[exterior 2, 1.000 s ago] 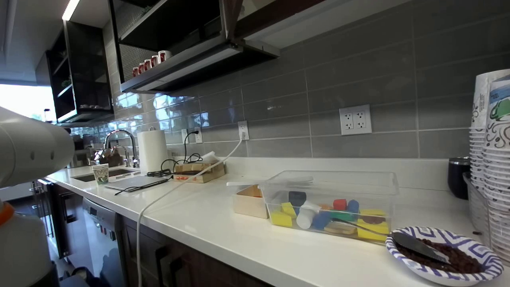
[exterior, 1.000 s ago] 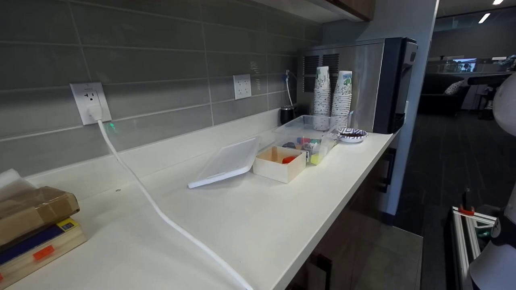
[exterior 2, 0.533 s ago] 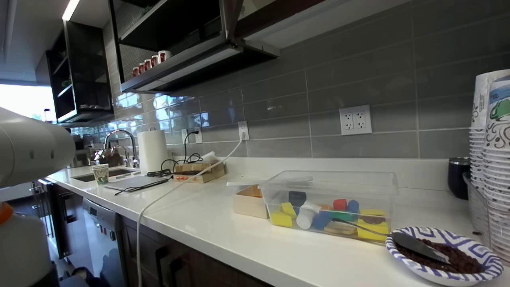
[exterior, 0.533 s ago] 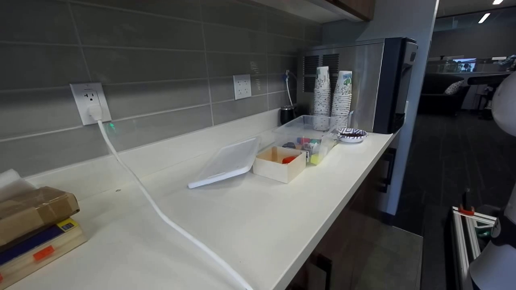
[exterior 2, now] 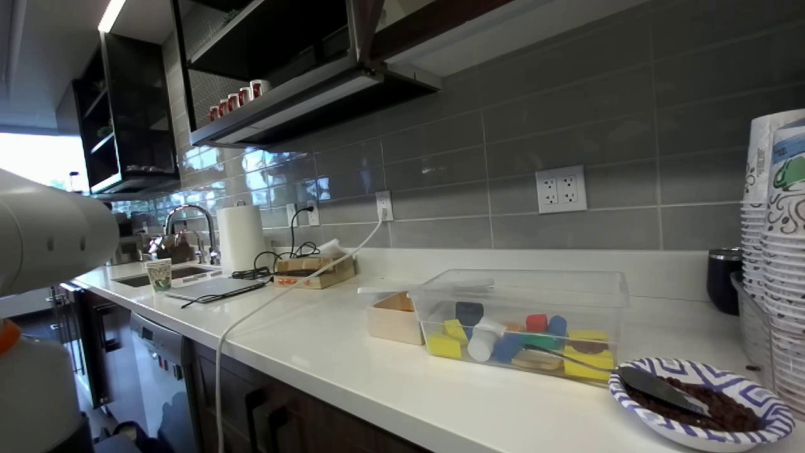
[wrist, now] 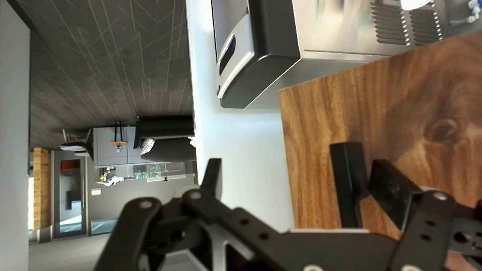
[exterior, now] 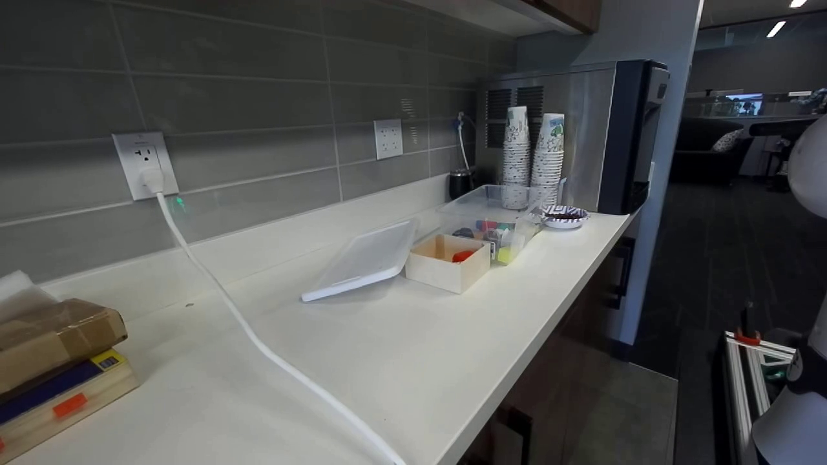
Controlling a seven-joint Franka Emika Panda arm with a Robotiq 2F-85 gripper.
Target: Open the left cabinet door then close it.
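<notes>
In the wrist view, whose picture stands upside down, a brown wooden cabinet door (wrist: 320, 116) with a black bar handle (wrist: 346, 180) fills the right side. My gripper (wrist: 302, 180) is open, its fingers wide apart. The handle lies between the fingers, much closer to the right-hand one in the picture; I cannot tell whether they touch. The other finger is in front of the pale wall. Whether the door stands slightly ajar cannot be told. The gripper is out of both exterior views; a wooden upper cabinet's lower edge shows at the top of an exterior view (exterior: 575, 11).
A steel machine (wrist: 260, 56) stands beyond the door. White arm links show at an exterior view's edge (exterior 2: 56, 233). The counter (exterior: 362, 342) bears a clear bin (exterior 2: 522, 314), a wooden box (exterior: 449, 271), a lid (exterior: 365, 258), stacked cups (exterior: 517, 155), a plate (exterior 2: 698, 434) and a cable (exterior: 271, 355).
The white arm link has shifted very slightly in both exterior views. Nothing on the counter has moved.
</notes>
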